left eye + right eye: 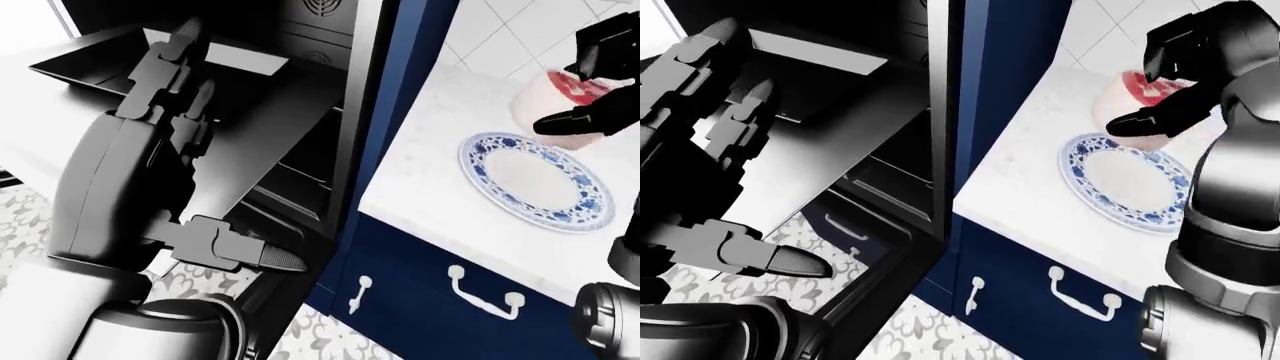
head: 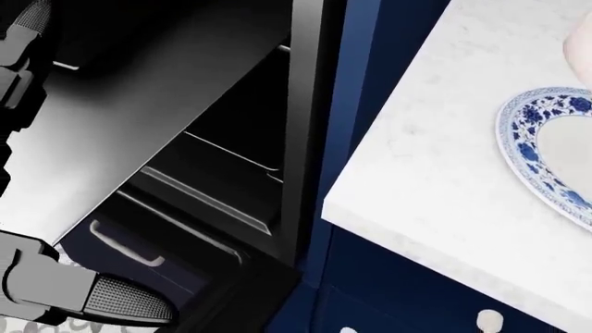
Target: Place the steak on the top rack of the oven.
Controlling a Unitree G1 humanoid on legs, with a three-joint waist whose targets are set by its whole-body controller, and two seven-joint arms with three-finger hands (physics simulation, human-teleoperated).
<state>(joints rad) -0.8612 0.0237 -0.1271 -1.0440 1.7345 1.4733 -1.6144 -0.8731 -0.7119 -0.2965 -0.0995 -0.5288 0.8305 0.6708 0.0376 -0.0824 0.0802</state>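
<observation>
The steak (image 1: 1137,101), pink with a red top, is held just above the white counter (image 1: 1030,187), at the twelve o'clock edge of a blue-patterned plate (image 1: 1127,182). The right hand (image 1: 1160,94) pinches it, one finger over the top and another under its near side. The grip looks shallow, so the steak could slip and fall back onto the plate or counter as it is carried. At nine o'clock from the plate, past a dark blue cabinet post (image 1: 980,97), stands the open oven (image 1: 890,172), its door (image 1: 810,150) lowered flat. The left hand (image 1: 175,97) hangs over that door with fingers spread, gripping nothing. That hand sits in the likely path to the racks, so the arms could collide. The steak could also catch the cabinet post on the swing across.
</observation>
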